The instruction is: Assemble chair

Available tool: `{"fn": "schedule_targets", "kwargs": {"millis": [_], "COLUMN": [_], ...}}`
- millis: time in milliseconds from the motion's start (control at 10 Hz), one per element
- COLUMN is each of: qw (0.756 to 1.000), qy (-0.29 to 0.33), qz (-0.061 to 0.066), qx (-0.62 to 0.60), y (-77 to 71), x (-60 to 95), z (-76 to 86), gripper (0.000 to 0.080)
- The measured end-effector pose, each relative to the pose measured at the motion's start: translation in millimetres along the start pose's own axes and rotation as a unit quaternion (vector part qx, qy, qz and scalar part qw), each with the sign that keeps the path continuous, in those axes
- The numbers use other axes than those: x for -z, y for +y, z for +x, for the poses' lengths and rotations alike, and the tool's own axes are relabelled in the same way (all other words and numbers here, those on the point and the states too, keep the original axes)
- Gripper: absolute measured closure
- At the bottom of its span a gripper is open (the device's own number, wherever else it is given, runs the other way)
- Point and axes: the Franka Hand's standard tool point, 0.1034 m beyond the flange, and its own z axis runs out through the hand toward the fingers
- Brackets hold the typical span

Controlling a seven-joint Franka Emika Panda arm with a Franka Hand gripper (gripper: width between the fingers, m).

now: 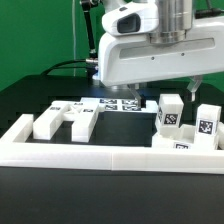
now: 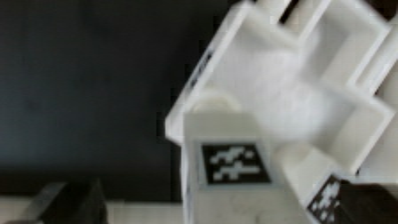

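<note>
At 9 o'clock on black tabletop (image 1: 25, 100): flat chair parts (image 1: 72, 120), lying behind border wall (image 1: 100, 150). Ctr, toward 12: marker board (image 1: 120, 103). At 3 o'clock: upright tagged legs (image 1: 170, 113), under pincer (image 1: 178, 90), spread wide apart, nothing clamped.

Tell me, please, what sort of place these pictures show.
Probably a robotics lab bench: a white robot arm hangs over a black table, tagged white chair parts lie along a low border wall, and a green backdrop stands behind.
</note>
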Motion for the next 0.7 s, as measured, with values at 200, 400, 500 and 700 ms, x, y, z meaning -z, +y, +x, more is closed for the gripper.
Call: {"fn": "schedule_targets", "kwargs": {"millis": [200,400,500,700], "qw": [1.0,1.0,1.0,0.999], "qy": [-0.015,-0.012,-0.004,0.003], "qz": [0.005,0.005,0.003,0.001], "qx": [-0.002,0.004,0.024,0.044], "y": [-5.9,-7.1,-5.4,-0.5], "x": [4.1,2.8,1.9,-3.4], "z": [9.7,11.1,13.1,12.3], "gripper": [0.0151,0.0151,0.0151,0.0399]}}
